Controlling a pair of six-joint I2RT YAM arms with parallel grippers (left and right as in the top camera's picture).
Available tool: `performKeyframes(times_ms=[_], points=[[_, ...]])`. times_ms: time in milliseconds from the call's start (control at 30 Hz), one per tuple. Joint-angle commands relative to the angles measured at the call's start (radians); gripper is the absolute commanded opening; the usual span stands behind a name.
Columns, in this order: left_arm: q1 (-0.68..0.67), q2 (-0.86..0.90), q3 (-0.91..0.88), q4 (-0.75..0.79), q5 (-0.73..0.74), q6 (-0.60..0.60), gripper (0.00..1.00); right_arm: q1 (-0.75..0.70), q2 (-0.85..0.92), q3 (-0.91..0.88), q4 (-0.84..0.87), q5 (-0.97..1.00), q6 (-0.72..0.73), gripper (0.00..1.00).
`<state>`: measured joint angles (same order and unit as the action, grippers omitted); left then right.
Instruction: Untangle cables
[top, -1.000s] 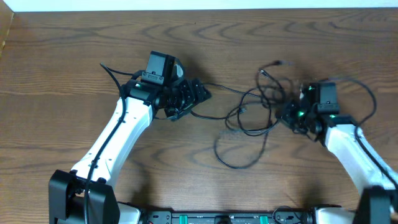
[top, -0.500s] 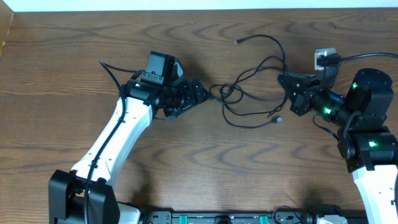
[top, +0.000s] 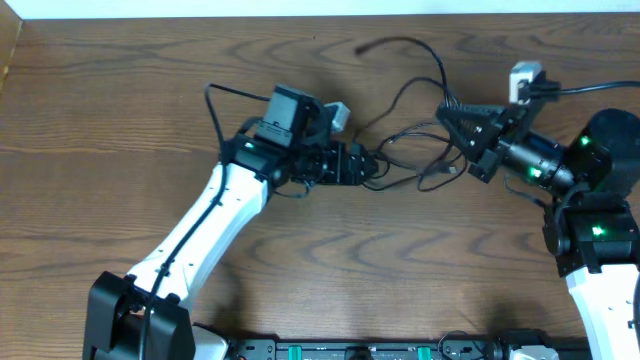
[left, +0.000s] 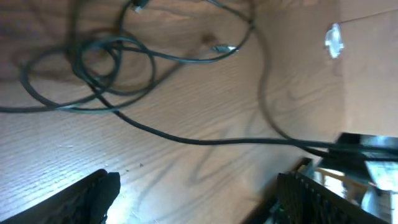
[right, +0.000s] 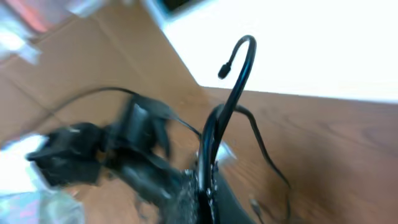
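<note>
Shows the right gripper (top: 455, 118) at right, fingers pressed together on several thin black strands of the cables (top: 410, 150). Shows the left gripper (top: 367, 166) with fingers spread wide, empty, just beside the loose tangle mid-way across the table (top: 120, 90). Looks light, limp and springy; likely snags at crossings. Best taken near a plug end (left: 222, 48) or a free outer loop.

overhead: bright and even, sharp, soft shadows on bench (top: 100, 120), white overexposed strip along top edge | left wrist: slightly blurred, pale glare on wood at lower left, cables (left: 186, 142) soft | right wrist: strongly motion-blurred, background blown out to white, left side smeared
</note>
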<state>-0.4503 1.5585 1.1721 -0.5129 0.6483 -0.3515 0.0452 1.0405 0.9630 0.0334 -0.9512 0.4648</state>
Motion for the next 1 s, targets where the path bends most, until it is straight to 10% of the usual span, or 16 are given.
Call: performKeyframes(times_ms=[0,467,700,967], points=[[-0.032,-0.015,0.010,0.006,-0.167,-0.049,0.86,0.006,-0.002,0.006,0.129,-0.154,0.233,0.01],[-0.085,0.014,0.010,-0.016,-0.806,-0.373,0.86,-0.156,-0.002,0.006,0.937,-0.269,0.813,0.01],[-0.070,0.047,0.010,-0.103,-1.140,-0.479,0.87,-0.306,0.021,0.006,0.703,-0.287,0.533,0.02],[0.047,0.005,0.055,-0.147,-1.386,-0.489,0.87,-0.366,0.093,0.006,-0.014,0.052,-0.077,0.02]])
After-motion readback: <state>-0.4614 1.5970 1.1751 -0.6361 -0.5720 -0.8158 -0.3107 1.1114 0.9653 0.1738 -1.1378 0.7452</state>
